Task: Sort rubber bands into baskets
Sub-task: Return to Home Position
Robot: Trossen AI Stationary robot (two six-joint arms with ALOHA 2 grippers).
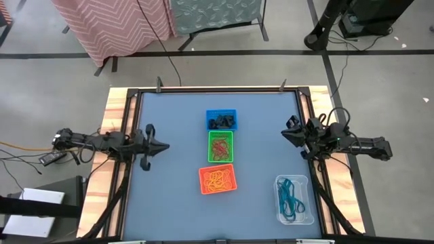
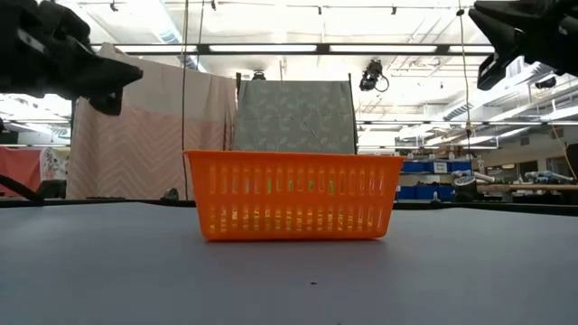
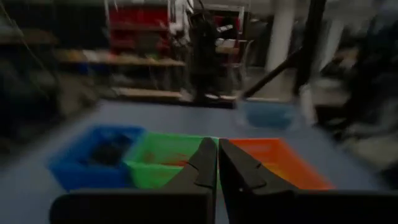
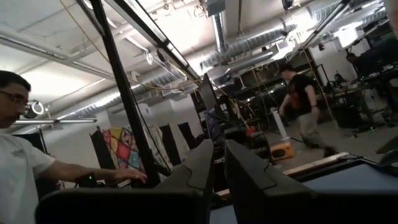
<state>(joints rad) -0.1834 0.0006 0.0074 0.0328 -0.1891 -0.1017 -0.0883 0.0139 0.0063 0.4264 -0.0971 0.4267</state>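
Three small baskets stand in a row down the table's middle. The blue basket (image 1: 222,120) is farthest and holds black rubber bands. The green basket (image 1: 220,146) holds red ones. The orange basket (image 1: 218,179) is nearest and holds yellow-orange ones. A clear tub (image 1: 294,199) near the right front corner holds teal bands. My left gripper (image 1: 166,146) hovers shut at the table's left edge, pointing level at the baskets (image 3: 165,155). My right gripper (image 1: 283,134) hovers slightly open at the right edge, tipped upward. Neither holds anything.
The blue table mat (image 1: 176,203) sits in a raised dark frame with wooden borders (image 1: 112,129). Fabric-draped racks (image 1: 115,24) stand beyond the far edge. In the right wrist view a person (image 4: 18,155) stands close by and another (image 4: 305,106) walks farther off.
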